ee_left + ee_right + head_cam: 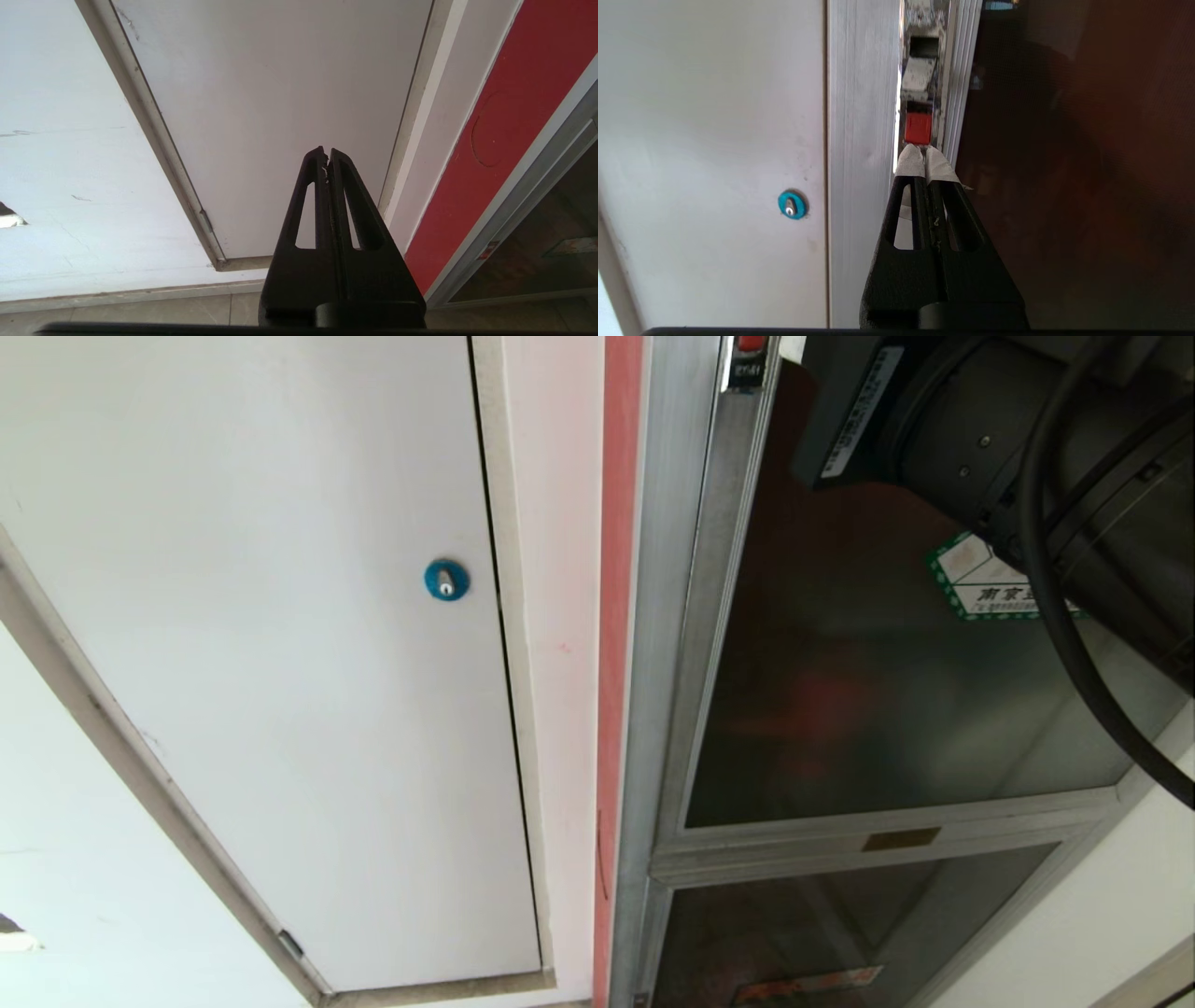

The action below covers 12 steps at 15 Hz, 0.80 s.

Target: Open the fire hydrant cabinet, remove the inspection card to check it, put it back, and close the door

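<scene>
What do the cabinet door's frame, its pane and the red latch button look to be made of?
The frame looks like brushed aluminium: pale silver with fine lengthwise ridges. The pane seems dark smoked glass or acrylic, glossy, with faint red showing through. The red latch button, just ahead of the shut right gripper, looks like matte moulded plastic, though that is uncertain.

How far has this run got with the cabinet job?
Nothing finished: the door looks closed. In hand: the right gripper, shut, points at the red latch on the door's edge. Left gripper idles, shut. Opening, card check, return and closing remain.
</scene>
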{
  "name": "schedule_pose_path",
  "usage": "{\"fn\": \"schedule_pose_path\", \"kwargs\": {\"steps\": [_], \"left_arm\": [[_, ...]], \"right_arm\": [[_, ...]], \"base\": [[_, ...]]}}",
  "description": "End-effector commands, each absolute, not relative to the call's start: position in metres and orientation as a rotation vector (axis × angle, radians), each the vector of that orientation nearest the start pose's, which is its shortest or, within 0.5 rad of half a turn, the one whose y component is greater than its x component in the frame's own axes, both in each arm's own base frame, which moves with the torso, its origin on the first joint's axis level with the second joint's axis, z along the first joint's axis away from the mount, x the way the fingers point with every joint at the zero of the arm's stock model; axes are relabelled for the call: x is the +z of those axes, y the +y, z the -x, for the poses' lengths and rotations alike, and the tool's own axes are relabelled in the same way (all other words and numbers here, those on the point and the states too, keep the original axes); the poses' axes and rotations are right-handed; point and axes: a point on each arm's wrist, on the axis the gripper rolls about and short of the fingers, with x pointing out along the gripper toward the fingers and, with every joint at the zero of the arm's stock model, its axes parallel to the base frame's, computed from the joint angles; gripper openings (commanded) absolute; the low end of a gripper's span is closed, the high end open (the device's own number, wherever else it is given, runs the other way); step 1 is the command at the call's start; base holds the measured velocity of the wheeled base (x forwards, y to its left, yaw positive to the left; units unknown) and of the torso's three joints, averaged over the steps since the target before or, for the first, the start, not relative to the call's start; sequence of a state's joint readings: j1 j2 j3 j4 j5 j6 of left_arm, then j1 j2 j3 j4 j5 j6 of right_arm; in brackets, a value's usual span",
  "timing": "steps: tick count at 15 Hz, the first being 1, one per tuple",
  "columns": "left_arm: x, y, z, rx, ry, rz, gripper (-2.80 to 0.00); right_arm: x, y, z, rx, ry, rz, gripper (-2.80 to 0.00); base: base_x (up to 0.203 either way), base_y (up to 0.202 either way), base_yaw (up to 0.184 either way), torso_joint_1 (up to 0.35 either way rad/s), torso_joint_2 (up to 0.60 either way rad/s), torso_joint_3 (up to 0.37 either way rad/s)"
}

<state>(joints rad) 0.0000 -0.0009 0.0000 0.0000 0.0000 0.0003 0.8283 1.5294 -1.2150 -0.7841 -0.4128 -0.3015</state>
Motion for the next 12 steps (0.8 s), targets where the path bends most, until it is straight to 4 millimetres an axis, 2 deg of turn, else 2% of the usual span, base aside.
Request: {"fn": "schedule_pose_path", "kwargs": {"steps": [1, 2, 3, 12], "left_arm": [[0.075, 0.0, 0.023, 0.0, 0.0, 0.0, -2.8], [0.075, 0.0, 0.023, 0.0, 0.0, 0.0, -2.8], [0.075, 0.0, 0.023, 0.0, 0.0, 0.0, -2.8], [0.075, 0.0, 0.023, 0.0, 0.0, 0.0, -2.8]], "right_arm": [[0.357, 0.191, -0.187, 0.339, -0.43, 0.032, -2.8], [0.357, 0.192, -0.187, 0.337, -0.437, 0.037, -2.8], [0.359, 0.192, -0.188, 0.333, -0.449, 0.031, 0.0], [0.373, 0.206, -0.207, 0.296, -0.503, 0.017, 0.0]], "base": [[0.0, 0.0, 0.0, 0.0, 0.0, 0.0], [0.0, 0.0, 0.0, 0.0, 0.0, 0.0], [0.0, 0.0, 0.0, 0.0, 0.0, 0.0], [0.0, 0.0, 0.0, 0.0, 0.0, 0.0]]}}
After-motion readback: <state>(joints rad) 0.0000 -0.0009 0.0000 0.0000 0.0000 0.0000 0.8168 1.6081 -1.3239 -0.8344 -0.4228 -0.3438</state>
